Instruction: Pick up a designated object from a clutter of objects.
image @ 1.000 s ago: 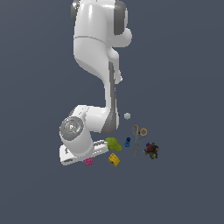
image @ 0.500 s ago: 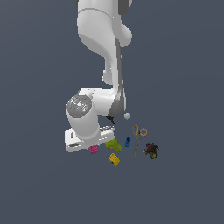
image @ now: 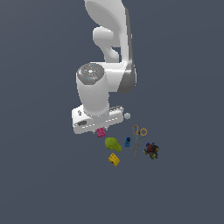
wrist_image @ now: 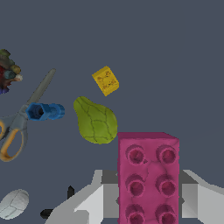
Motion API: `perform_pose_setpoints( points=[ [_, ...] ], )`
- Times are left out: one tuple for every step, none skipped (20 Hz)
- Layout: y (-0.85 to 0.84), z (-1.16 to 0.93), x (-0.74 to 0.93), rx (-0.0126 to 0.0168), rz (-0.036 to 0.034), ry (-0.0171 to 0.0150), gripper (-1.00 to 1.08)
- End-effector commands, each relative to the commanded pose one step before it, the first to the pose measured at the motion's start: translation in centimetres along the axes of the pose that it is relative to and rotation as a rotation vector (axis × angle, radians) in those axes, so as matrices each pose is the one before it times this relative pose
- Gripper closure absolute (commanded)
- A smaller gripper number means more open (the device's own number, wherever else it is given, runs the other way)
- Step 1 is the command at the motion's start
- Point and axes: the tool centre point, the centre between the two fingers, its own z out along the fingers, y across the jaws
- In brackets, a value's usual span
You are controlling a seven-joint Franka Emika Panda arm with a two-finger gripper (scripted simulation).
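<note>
Magenta-pink plastic is seen at close range only in the wrist view, where the designated brick (wrist_image: 148, 177) is shown with two columns of round studs on its face and a slightly mottled surface. It is clamped between the two grey fingers (wrist_image: 94, 201) of the gripper (wrist_image: 146, 199), which are closed against its sides. In the exterior view the same brick (image: 101, 132) is visible only as a small pink patch directly under the white gripper body (image: 97, 120), raised clear of the grey floor (image: 183, 188) and above the other items.

Relative layout is given better by the exterior view: the green pear shape (image: 112, 143) lies just below the brick, the yellow brick (image: 114, 159) further down, the blue piece (image: 127, 141) just beside the pear, then the orange-handled scissors (image: 138, 139) and the dark multicoloured cluster (image: 151, 150) toward the exterior view's right. A white ball (image: 127, 116) is seen beside the gripper body.

Surface detail is supplied by the wrist view: the pear (wrist_image: 95, 120) is veined, the yellow brick (wrist_image: 105, 80) is tilted, and the blue piece (wrist_image: 45, 111) rests beside the scissors (wrist_image: 19, 127).
</note>
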Motion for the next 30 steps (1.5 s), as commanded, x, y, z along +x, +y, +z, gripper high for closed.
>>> perform_pose_setpoints(
  points=[
    [-1.262,-1.821,-0.897,-0.00049,-0.00015,0.00022,1.08],
    [-0.494,-0.727,-0.348,0.0,0.0,0.0,1.08],
    [-0.512,-0.734,-0.343,-0.00065,-0.00008,-0.00022,1.08],
    [-0.498,-0.736,-0.35,0.0,0.0,0.0,1.08],
    [-0.5,-0.741,-0.351,0.0,0.0,0.0,1.08],
    [-0.502,-0.747,-0.352,0.0,0.0,0.0,1.08],
    [-0.505,-0.753,-0.354,0.0,0.0,0.0,1.08],
    [-0.522,-0.761,-0.351,-0.00066,0.00001,-0.0002,1.08],
    [-0.512,-0.766,-0.357,0.0,0.0,0.0,1.08],
    [-0.516,-0.774,-0.359,0.0,0.0,0.0,1.08],
    [-0.521,-0.783,-0.361,0.0,0.0,0.0,1.08],
    [-0.542,-0.794,-0.359,-0.00066,0.00003,-0.00019,1.08],
    [-0.533,-0.804,-0.366,0.0,0.0,0.0,1.08],
    [-0.54,-0.816,-0.369,0.0,0.0,0.0,1.08],
    [-0.548,-0.83,-0.373,0.0,0.0,0.0,1.08],
    [-0.558,-0.845,-0.377,0.0,0.0,0.0,1.08],
    [-0.568,-0.862,-0.382,0.0,0.0,0.0,1.08],
    [-0.564,-0.858,-0.376,0.0,0.0,0.0,1.08],
    [-0.548,-0.834,-0.362,0.0,0.0,0.0,1.08],
    [-0.531,-0.81,-0.347,0.0,0.0,0.0,1.08],
    [-0.514,-0.784,-0.332,0.0,0.0,0.0,1.08],
    [-0.495,-0.755,-0.317,0.0,0.0,0.0,1.08],
    [-0.474,-0.724,-0.303,0.0,0.0,0.0,1.08],
    [-0.453,-0.692,-0.287,0.0,0.0,0.0,1.08],
    [-0.434,-0.664,-0.27,0.0,0.0,0.0,1.08],
    [-0.416,-0.636,-0.252,0.0,0.0,0.0,1.08],
    [-0.396,-0.607,-0.232,0.0,0.0,0.0,1.08],
    [-0.361,-0.583,-0.224,0.00058,-0.00018,0.00033,1.08],
    [-0.348,-0.533,-0.196,0.0,0.0,0.0,1.08],
    [-0.319,-0.488,-0.178,0.0,0.0,0.0,1.08]
  ],
)
